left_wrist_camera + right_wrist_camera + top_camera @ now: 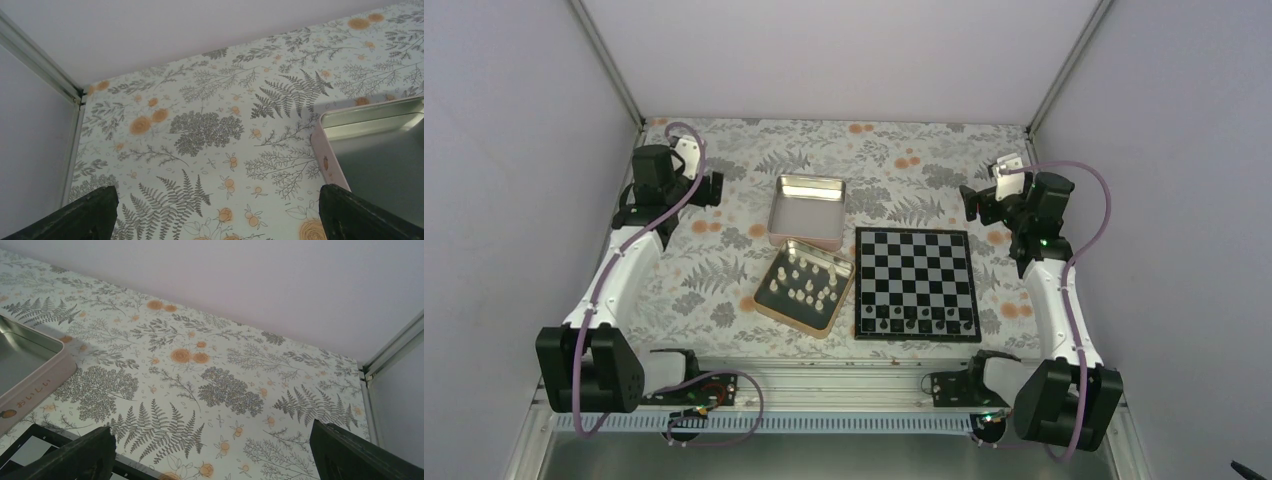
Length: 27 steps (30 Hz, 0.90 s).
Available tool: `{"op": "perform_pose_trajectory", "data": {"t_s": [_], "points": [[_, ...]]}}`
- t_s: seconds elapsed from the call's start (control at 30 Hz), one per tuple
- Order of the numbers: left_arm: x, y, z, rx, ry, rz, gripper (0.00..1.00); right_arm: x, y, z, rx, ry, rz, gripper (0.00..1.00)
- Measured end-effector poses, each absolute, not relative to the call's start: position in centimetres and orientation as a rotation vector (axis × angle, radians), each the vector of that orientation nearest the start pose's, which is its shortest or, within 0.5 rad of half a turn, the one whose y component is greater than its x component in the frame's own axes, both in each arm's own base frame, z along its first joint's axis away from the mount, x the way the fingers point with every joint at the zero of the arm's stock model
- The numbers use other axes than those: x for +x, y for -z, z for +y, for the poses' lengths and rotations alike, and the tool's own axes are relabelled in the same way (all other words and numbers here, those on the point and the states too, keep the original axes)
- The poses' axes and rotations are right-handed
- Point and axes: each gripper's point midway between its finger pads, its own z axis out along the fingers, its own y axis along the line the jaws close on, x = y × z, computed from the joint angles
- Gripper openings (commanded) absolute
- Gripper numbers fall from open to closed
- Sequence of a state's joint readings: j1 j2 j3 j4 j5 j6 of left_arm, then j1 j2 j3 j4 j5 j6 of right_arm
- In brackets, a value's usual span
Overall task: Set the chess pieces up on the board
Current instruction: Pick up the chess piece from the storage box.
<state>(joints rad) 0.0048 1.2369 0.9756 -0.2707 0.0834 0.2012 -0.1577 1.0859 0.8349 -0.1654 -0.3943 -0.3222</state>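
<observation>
The black-and-silver chequered board (916, 284) lies right of centre in the top view; a row of tiny dark pieces (919, 324) stands along its near edge. Its far corner shows in the right wrist view (35, 447). Several cream-white chess pieces (804, 282) stand in a shallow metal tin (776, 312) left of the board. My left gripper (716, 188) is open and empty at the far left, above the cloth. My right gripper (969, 202) is open and empty at the far right, just beyond the board's far right corner.
An empty square tin (808, 210) lies beyond the tin with the pieces; its rim also shows in the left wrist view (327, 160) and the right wrist view (37, 385). A floral cloth (724, 280) covers the table. Walls enclose the back and both sides.
</observation>
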Motion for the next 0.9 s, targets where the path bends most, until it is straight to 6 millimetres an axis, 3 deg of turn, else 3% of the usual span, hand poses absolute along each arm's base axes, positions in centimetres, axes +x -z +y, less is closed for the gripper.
{"op": "perform_pose_trajectory", "data": {"t_s": [0.73, 0.83, 0.9], "points": [[39.6, -23.6, -1.2, 0.257, -0.020, 2.077, 1.00, 36.6, -24.4, 1.2, -0.433, -0.101, 1.933, 0.99], [39.6, -23.6, -1.2, 0.258, -0.019, 2.076, 1.00, 36.5, -24.5, 2.9, -0.499, -0.199, 1.965, 1.00], [39.6, -23.6, -1.2, 0.258, -0.018, 2.076, 1.00, 36.8, -25.9, 5.2, -0.577, -0.276, 1.960, 1.00]]}}
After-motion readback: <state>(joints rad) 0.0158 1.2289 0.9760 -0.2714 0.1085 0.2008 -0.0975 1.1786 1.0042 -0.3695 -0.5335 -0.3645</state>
